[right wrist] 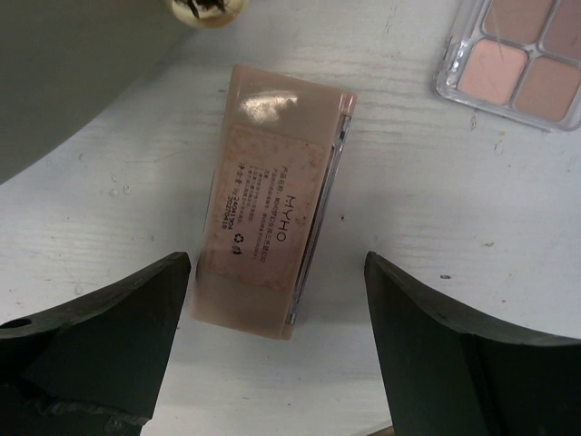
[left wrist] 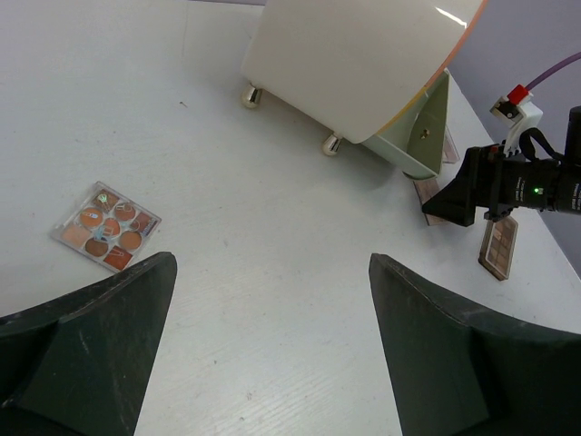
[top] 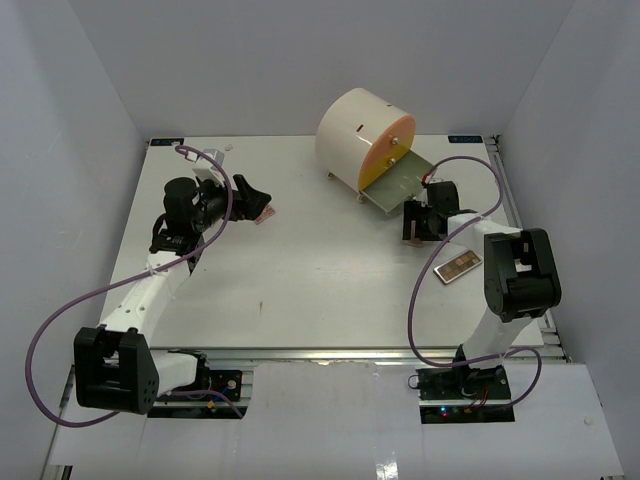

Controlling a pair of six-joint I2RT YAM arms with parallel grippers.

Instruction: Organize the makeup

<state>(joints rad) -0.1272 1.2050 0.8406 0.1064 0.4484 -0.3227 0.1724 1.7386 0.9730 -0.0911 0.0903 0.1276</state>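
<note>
A pink-beige closed palette (right wrist: 270, 238) lies label side up on the table, between and just ahead of my right gripper's (right wrist: 277, 354) open, empty fingers. A second palette of brown and pink pans (right wrist: 516, 53) lies to its right but is hidden in the top view (top: 458, 266). A clear palette of round orange pans (left wrist: 106, 227) lies ahead and to the left of my left gripper (left wrist: 272, 345), which is open and empty above bare table. In the top view this palette (top: 266, 213) sits by the left gripper (top: 258, 198). No sponges or lipstick tubes are in view.
The big cream round drawer box (top: 362, 135) stands at the back right on small feet, its green drawer (top: 400, 182) pulled open toward the right gripper (top: 413, 230). White walls close in the table on three sides.
</note>
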